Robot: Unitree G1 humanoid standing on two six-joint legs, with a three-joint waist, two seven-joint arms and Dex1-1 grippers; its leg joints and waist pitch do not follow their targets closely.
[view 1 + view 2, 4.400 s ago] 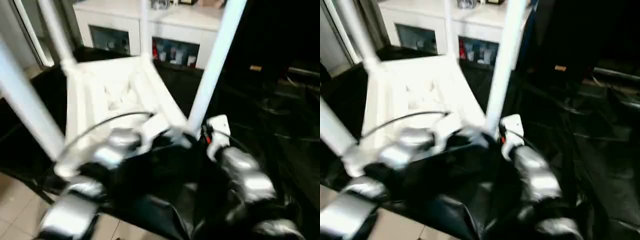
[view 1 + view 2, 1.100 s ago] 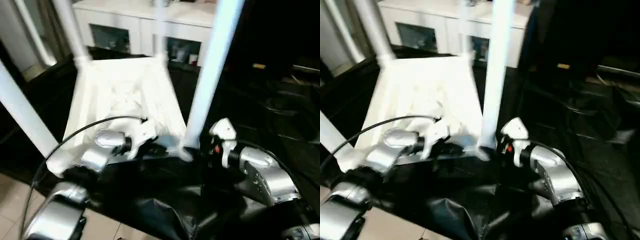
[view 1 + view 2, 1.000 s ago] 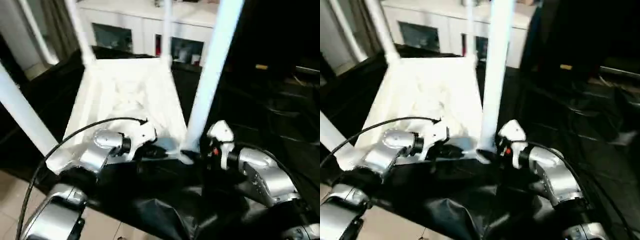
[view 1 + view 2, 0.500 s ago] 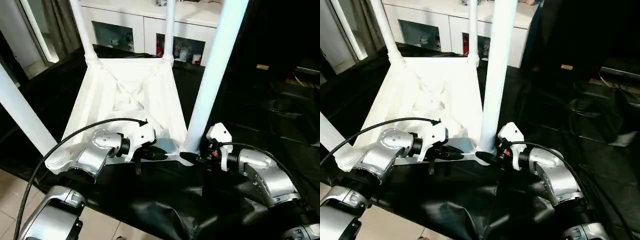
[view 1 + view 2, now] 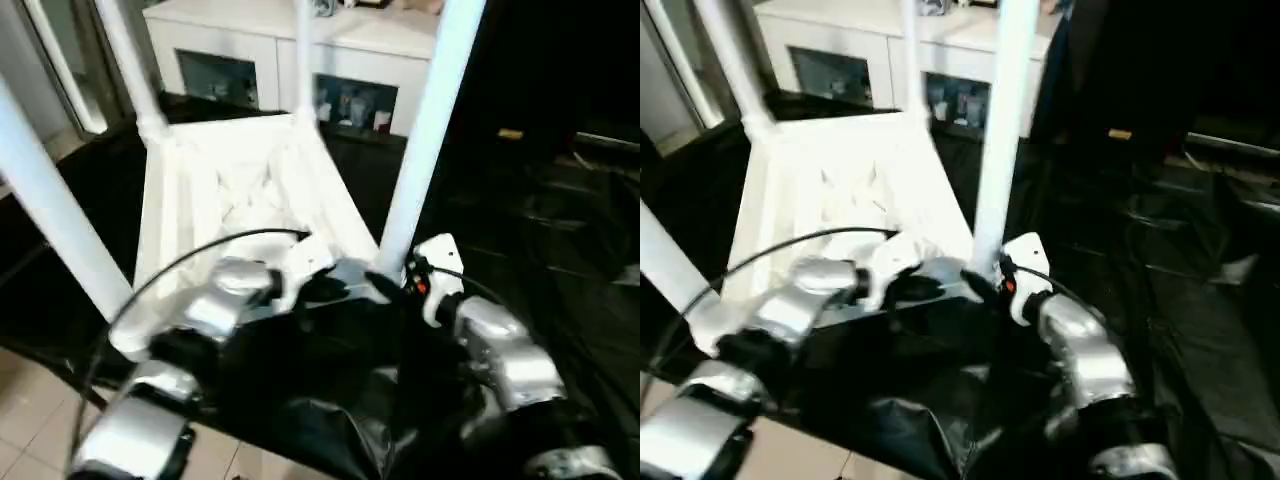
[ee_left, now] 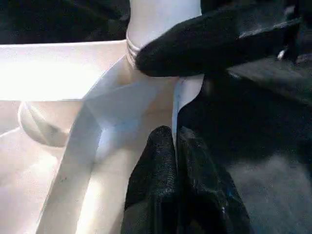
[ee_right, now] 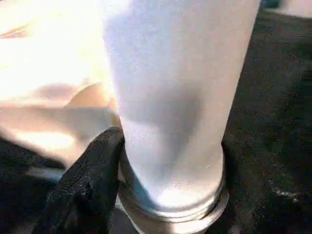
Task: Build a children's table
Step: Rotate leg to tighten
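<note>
- Right gripper grips the base of the near-right leg, just above the corner socket; one black finger lies against the leg's side, and the jaws stand at the width of the leg.
- Left gripper has its two fingers pressed together, jaws closed, with the tips at the near edge of the tabletop, close beside the same corner socket.
- In the left wrist view, a black finger of the right gripper crosses the leg base directly beyond the left gripper's tips.
- Tabletop lies upside down, ribbed underside facing up, on a surface covered with black sheeting.
- Four white legs stand upright in the corner sockets: near-left leg, far-left leg, far-right leg, and the gripped near-right leg.
- A black cable arcs over the left forearm.
- Black sheeting continues to the right, with creases and cables lying on it.
- A white cabinet with glass doors stands on the far side, small items visible behind the glass.
- Light floor tiles show at the near left, below the edge of the covered surface.
</note>
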